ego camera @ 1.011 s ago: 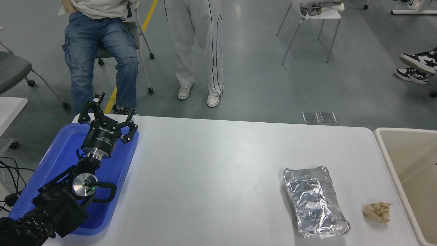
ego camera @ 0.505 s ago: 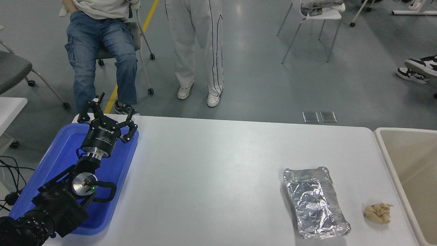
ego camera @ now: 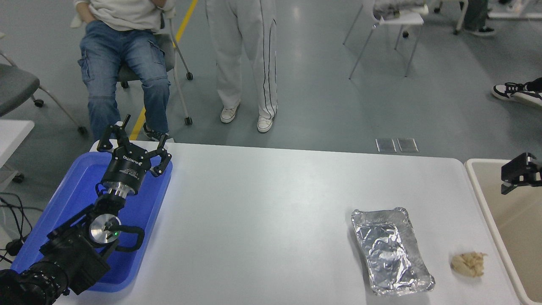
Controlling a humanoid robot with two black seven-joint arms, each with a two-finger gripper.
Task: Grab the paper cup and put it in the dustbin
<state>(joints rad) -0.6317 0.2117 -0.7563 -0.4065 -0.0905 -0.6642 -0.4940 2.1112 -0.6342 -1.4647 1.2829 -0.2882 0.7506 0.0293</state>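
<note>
— What does the scene hold of the task's own things?

— The dustbin, a big cream rectangular bin with a thick rounded rim, stands against the right end of the white table, cut off by the picture's edge. A paper cup cannot be made out anywhere on the table.

— And the count of the rest?

— One blue tray at the table's left end, one crinkled silver foil tray toward the right, and one crumpled tan paper wad lying between the foil tray and the bin, apart from both.

— The arms?

— The left gripper hangs over the blue tray's far end, its arm rising from the lower left corner, fingers spread and holding nothing. The right gripper pokes in from the right edge above the bin's far rim; only a black tip shows, and its fingers cannot be told.

— Anyone nearby?

— One seated person in jeans and one standing person in white trousers beyond the table.
</note>
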